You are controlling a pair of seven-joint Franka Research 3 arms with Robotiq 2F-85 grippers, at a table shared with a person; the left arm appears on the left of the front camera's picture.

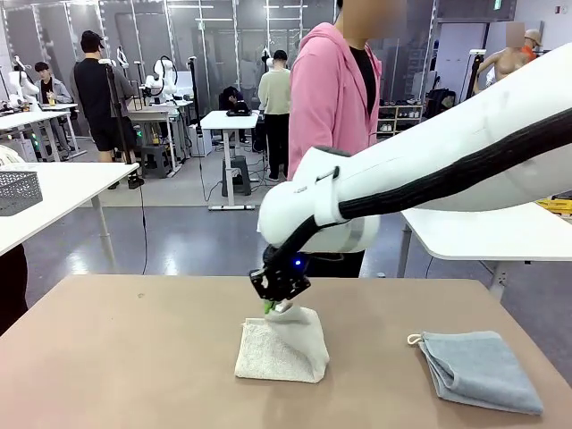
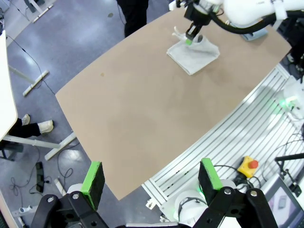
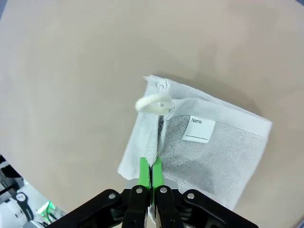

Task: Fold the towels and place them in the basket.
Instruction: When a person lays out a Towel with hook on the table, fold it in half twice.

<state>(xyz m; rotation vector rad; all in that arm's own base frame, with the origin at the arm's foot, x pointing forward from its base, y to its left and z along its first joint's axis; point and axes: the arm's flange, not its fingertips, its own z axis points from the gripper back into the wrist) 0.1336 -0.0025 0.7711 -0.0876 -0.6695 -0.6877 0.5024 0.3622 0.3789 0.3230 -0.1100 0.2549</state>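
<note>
A cream-white towel (image 1: 281, 347) lies folded in the middle of the brown table (image 1: 134, 357). My right gripper (image 1: 275, 305) is shut on its upper edge and holds that flap raised. From the right wrist the green fingertips (image 3: 144, 172) pinch the cream-white towel (image 3: 209, 156) next to its white loop (image 3: 153, 103) and a tag printed "Name" (image 3: 199, 129). A pale blue-grey towel (image 1: 481, 368) with a white corner loop lies folded at the table's right. My left gripper (image 2: 151, 182) hangs open high above the table's near edge, far from the cream towel (image 2: 194, 54).
A person in a pink hoodie (image 1: 326, 98) stands at the far side of the table. A dark mesh basket (image 1: 18, 191) sits on a white table at the far left. The brown table's left half is bare.
</note>
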